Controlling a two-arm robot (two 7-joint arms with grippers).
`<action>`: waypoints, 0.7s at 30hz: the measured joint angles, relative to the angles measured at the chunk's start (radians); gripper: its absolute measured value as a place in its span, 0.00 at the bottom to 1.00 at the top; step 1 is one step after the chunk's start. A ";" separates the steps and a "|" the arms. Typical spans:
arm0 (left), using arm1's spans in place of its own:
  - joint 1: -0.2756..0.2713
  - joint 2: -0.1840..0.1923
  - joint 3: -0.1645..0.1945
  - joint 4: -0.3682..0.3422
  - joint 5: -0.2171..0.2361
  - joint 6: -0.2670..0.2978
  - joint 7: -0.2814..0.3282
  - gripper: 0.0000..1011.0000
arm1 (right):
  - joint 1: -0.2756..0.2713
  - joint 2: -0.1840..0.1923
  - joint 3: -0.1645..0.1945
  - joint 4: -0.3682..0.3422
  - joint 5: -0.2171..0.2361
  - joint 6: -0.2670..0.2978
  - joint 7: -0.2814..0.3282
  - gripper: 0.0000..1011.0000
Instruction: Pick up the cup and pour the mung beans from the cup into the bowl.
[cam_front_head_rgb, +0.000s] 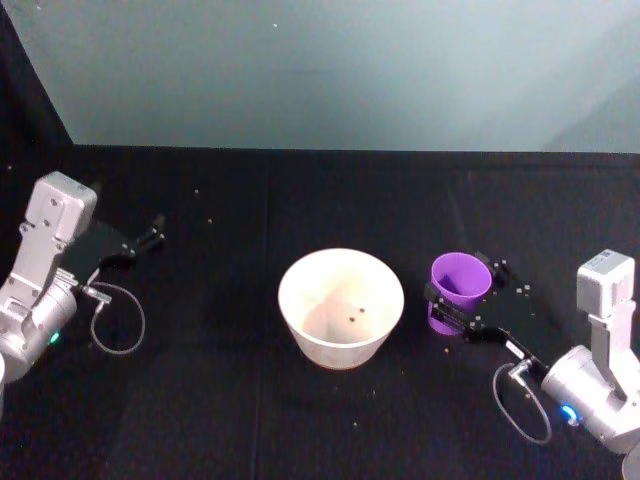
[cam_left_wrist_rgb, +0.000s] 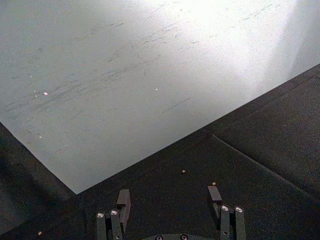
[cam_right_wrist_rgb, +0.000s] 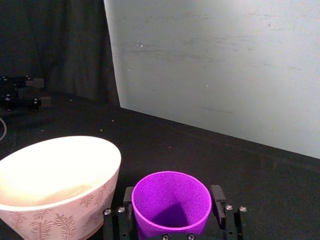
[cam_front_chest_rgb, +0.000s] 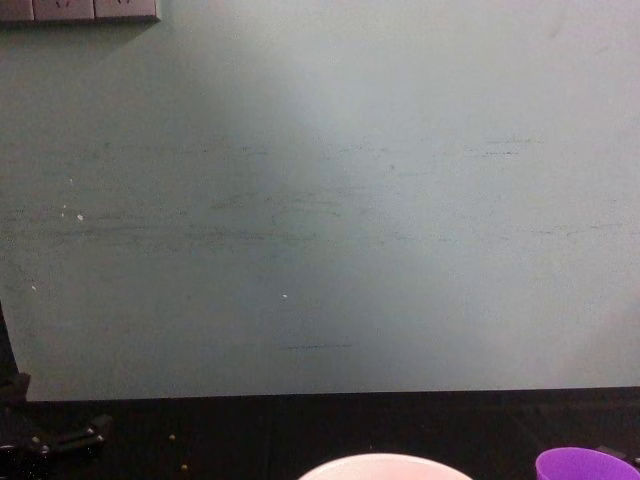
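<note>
R gripper (cam_front_head_rgb: 462, 285) is closing on the purple cup (cam_right_wrist_rgb: 170, 197) upright, just right of the bowl (cam_front_head_rgb: 340, 305), prob. to avoid spills pre-pour; cup's contents unclear. L gripper (cam_left_wrist_rgb: 169, 196) idle far left, fingers wide

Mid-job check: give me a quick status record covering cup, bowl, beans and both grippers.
cup: upright on the table, just right of the bowl, not tilted
bowl: upright, centre of the table
beans: a couple of dark grains in the bowl; none visible inside the cup; a few strays on the table
right gripper: fingers closing on the cup's sides
left gripper: open, holding nothing, parked at far left
</note>
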 joint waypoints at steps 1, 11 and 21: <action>0.000 0.000 0.000 0.000 0.000 0.000 0.000 1.00 | 0.000 0.000 0.000 0.000 0.000 0.000 0.000 0.93; 0.000 0.000 0.000 0.000 0.000 0.000 0.000 1.00 | -0.001 0.001 -0.001 -0.001 0.002 -0.002 0.000 0.77; 0.000 0.000 0.000 0.000 0.000 0.000 0.000 1.00 | -0.023 0.043 0.044 -0.136 -0.017 0.097 -0.021 0.73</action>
